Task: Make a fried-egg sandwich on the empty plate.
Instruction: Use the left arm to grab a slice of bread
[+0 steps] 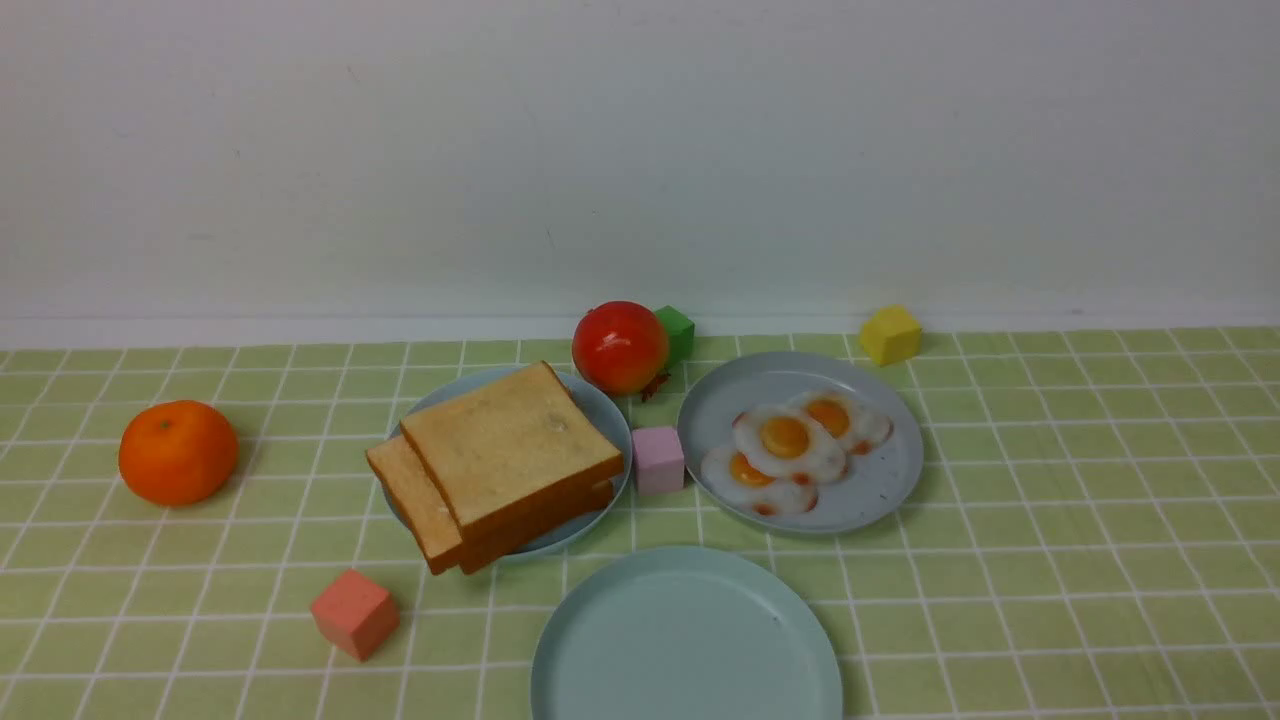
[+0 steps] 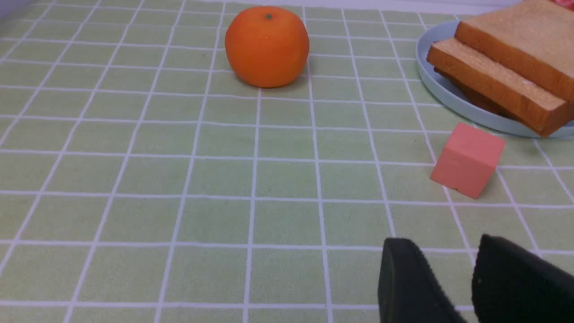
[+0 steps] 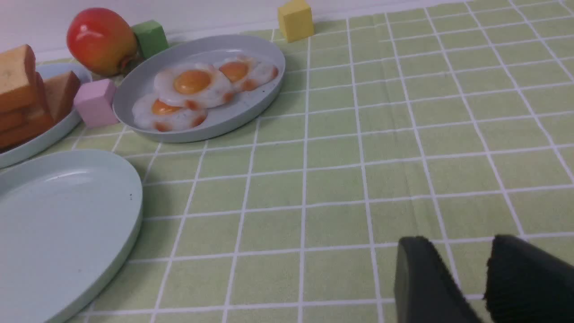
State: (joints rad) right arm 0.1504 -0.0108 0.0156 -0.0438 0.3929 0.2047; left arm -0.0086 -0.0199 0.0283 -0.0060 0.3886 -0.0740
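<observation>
You have the empty plate (image 1: 685, 635), pale aqua-green, at the near centre of the green checked tablecloth (image 1: 1050, 560), its near edge cut off by the front view. Beyond it to the left, the toast slices (image 1: 505, 455) lie in a skewed stack on a grey-blue plate (image 1: 603, 402), the lower ones jutting over that plate's near-left rim. Beyond it to the right, three fried eggs (image 1: 790, 445) overlap on a second grey-blue plate (image 1: 880, 485). A lilac cube (image 1: 658, 459) sits between those two plates, just beside both. Farther back you see a red fruit (image 1: 620, 347) with a green cube (image 1: 677, 333) touching its right side, and a yellow cube (image 1: 889, 334) just past the egg plate. An orange (image 1: 178, 452) rests well off to the left, and a salmon-pink cube (image 1: 354, 613) lies near the toast plate's near-left side. Your left gripper (image 2: 448, 253) hangs low over bare cloth on the near side of the salmon cube, its black fingers (image 2: 403, 278) apart with cloth showing between them. Your right gripper (image 3: 462, 253) hangs over bare cloth to the right of the empty plate, fingers (image 3: 419, 278) likewise apart and clear of everything
</observation>
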